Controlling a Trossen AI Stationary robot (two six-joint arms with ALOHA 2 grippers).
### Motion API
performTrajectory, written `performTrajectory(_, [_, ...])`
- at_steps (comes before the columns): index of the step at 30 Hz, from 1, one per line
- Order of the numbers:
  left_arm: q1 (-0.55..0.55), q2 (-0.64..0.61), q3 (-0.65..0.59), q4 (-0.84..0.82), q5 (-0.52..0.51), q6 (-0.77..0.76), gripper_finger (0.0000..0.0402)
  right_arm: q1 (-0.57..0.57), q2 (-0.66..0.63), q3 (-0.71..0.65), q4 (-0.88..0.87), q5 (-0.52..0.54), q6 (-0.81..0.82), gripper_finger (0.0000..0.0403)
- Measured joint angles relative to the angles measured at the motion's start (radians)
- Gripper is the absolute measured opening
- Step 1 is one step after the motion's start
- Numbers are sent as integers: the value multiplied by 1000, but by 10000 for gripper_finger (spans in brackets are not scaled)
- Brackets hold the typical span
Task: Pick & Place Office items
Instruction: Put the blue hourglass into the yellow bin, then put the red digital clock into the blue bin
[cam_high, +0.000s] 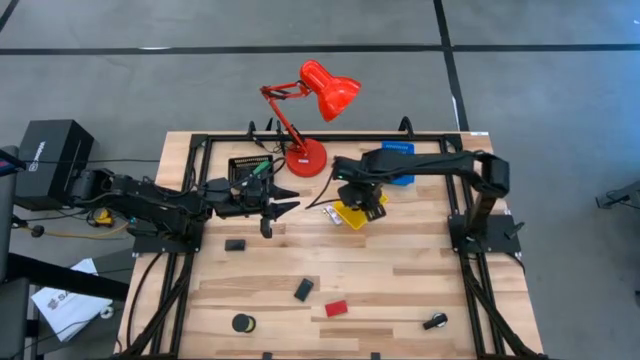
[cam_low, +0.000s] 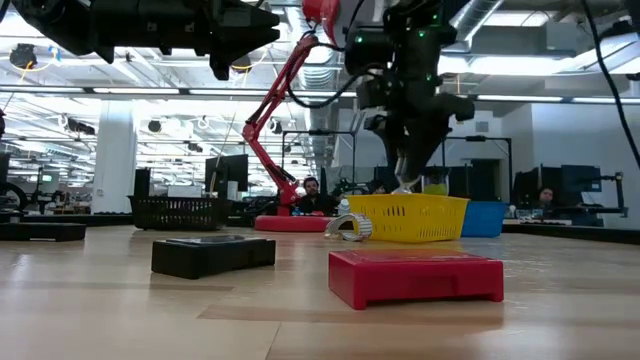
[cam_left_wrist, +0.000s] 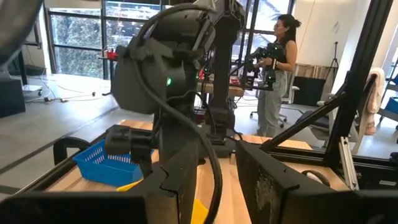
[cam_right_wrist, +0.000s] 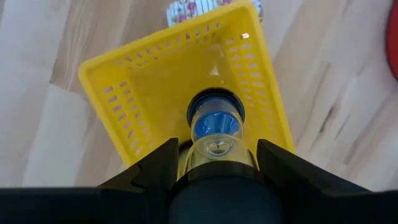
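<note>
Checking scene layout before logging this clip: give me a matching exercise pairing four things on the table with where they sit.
1 yellow tray
2 blue tray
3 black mesh tray
4 red block

A bare wood towards the front edge
B directly under the right pincer
C far edge, partly under the right arm
D far edge, on the lamp's left-arm side

Pairs: 1-B, 2-C, 3-D, 4-A
</note>
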Motion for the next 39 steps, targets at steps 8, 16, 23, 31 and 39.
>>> performTrajectory(8, [0, 0, 0, 0, 1, 0, 108, -21, 39, -2, 6, 4, -14, 197])
performTrajectory(16, [0, 0, 0, 0, 4, 0, 108, -17, 36, 0, 8, 4, -12, 228])
performTrajectory(23, [0, 0, 0, 0, 4, 0, 108, -16, 36, 0, 8, 6, 41, 234])
performTrajectory(31, [0, 0, 0, 0, 3, 0, 108, 18, 36, 56, -94, 100, 88, 234])
performTrajectory(39, [0, 0, 0, 0, -1, 0, 108, 66, 35, 179, -187, 110, 173, 235])
